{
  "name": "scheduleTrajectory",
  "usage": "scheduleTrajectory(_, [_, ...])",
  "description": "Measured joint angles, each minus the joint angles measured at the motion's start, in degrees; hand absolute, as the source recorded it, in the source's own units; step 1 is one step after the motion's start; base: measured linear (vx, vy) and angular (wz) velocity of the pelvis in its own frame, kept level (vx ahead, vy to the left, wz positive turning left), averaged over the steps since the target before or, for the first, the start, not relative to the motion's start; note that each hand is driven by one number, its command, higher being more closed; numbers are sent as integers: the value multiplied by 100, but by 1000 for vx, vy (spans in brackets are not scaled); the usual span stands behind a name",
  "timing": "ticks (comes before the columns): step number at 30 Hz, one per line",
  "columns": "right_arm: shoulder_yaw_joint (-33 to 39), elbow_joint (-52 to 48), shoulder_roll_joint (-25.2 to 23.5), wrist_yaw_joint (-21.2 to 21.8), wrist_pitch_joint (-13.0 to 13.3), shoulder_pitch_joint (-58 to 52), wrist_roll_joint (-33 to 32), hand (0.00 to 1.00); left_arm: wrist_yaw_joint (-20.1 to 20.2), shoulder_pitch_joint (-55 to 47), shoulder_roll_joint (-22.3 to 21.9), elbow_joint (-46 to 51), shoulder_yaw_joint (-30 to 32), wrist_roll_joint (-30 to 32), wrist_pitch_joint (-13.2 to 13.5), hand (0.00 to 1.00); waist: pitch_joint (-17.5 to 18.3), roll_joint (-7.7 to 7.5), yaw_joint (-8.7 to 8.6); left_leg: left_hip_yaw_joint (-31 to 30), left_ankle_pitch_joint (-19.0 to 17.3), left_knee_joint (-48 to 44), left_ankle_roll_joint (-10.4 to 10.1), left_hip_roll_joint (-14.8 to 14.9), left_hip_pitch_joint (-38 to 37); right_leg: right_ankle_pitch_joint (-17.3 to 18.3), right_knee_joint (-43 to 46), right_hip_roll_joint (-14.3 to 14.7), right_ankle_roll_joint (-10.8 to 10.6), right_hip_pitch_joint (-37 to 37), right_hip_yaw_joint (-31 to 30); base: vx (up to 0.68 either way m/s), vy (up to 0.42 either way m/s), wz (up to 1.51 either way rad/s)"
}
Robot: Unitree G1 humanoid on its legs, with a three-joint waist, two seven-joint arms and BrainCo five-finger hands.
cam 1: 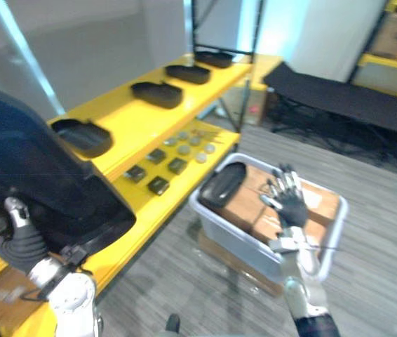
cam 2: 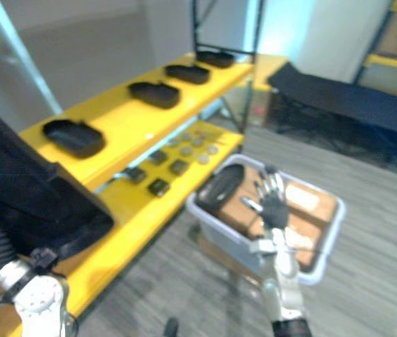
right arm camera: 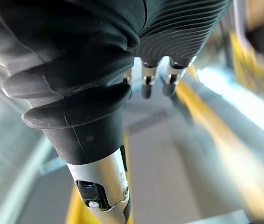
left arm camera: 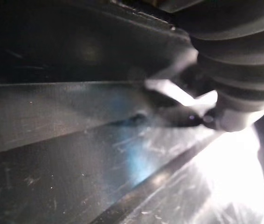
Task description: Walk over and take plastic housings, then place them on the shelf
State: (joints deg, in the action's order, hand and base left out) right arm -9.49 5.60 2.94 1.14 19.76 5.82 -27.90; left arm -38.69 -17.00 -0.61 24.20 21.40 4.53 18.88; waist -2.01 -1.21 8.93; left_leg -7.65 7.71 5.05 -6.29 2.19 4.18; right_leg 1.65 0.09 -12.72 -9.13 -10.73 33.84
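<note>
Nearest your camera in the left eye view, a large black plastic housing (cam 1: 37, 175) sits at the lower left, held up in the air by your left hand (cam 1: 17, 242). One silver digit presses on its rim, so the hand is clamped on it. A second digit shows beside it; the other fingers are hidden behind the plastic. Beyond it runs a yellow shelf (cam 1: 132, 119) with two levels. Four smaller black housings (cam 1: 156, 93) lie in a row along the upper level, apart from one another. Dark square and round grey small parts (cam 1: 177, 156) lie scattered on the lower level. Just beside the shelf stands a grey bin (cam 1: 235, 235) holding brown cardboard (cam 1: 251, 205) and one more dark piece, the bin housing (cam 1: 223, 184). Your right hand (cam 1: 287, 198) stands upright above the bin, fingers spread and empty. A black cot (cam 1: 346, 98) sits well behind.

Your right eye view gives the same layout, with the right hand over the bin's middle.

Your left wrist view shows the held housing's scratched dark surface right against the hand's ribbed cover.

Your right wrist view shows straight fingers (right arm camera: 147, 81) with the thumb apart and nothing between them.
</note>
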Motion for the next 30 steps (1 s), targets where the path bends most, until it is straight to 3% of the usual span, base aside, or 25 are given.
scheduleTrajectory(3, [-49, -1, -39, -232, -5, 176, 71, 0, 240, -125, -70, 8, 102, -180, 52, 100, -57, -93, 9, -76, 8, 2, 24, -32, -8, 89, 93, -30, 60, -44, 75, -3, 3, 14])
scheduleTrajectory(6, [-41, 0, -30, -326, -225, 170, 71, 0, 388, -120, -113, 7, 102, -192, 122, 100, -99, -151, -16, 87, -34, 1, 92, 36, -22, 145, 189, -30, 77, 84, -80, -26, -10, -22])
scheduleTrajectory(11, [-75, -2, 34, -75, -423, 15, 58, 0, 392, -204, -233, -4, 59, -219, 101, 100, -122, -139, -50, 374, -75, -28, 116, 130, -183, 157, 252, -17, 91, 148, -373, -10, -14, -32])
scheduleTrajectory(14, [-74, -20, 67, 26, -505, -340, 61, 0, 534, -268, -232, -13, -19, -337, 12, 100, -161, -151, -53, 356, -80, -27, 136, 121, -149, 167, 223, -13, 71, 39, -211, -29, -30, 23])
scheduleTrajectory(17, [-49, -149, 107, 22, -505, -559, 183, 0, 755, -237, -233, -105, -108, -475, -61, 100, -269, -179, -221, 536, 43, -2, 269, 122, -3, 174, 238, -28, 44, -104, 238, -12, -1, 68])
scheduleTrajectory(22, [92, -314, 127, 107, -452, -559, 399, 0, 853, -55, -219, -124, -422, -457, 5, 100, -371, -204, -207, 823, 74, 2, 292, 66, 91, 225, 302, -141, 69, -133, 395, 5, 35, 28])
scheduleTrajectory(24, [218, -315, 146, 147, -374, -560, 396, 0, 921, 108, -193, -124, -527, -412, 110, 100, -391, -190, -255, 796, 83, 3, 304, 4, 83, 360, 476, -218, 163, -106, 314, 26, 36, 22])
scheduleTrajectory(26, [435, -420, 169, 139, -235, -593, 400, 0, 1083, 460, 74, -128, -737, -324, 265, 100, -468, -157, -469, 541, 92, 3, 316, -81, 86, 608, 831, -229, 483, -35, -389, 6, 13, 56])
scheduleTrajectory(28, [667, -545, 216, 137, -161, -628, 400, 0, 1278, 861, 401, -231, -962, -157, 416, 100, -525, -134, -661, 385, 106, 4, 337, -95, 116, 617, 1153, -203, 497, 14, -928, -14, -5, 84])
scheduleTrajectory(30, [858, -605, 292, 146, -62, -701, 400, 0, 1415, 1199, 625, -317, -1169, 42, 493, 100, -517, -145, -706, 402, 134, 2, 371, -79, 170, 633, 1281, -188, 481, 21, -1054, 13, -34, 60])
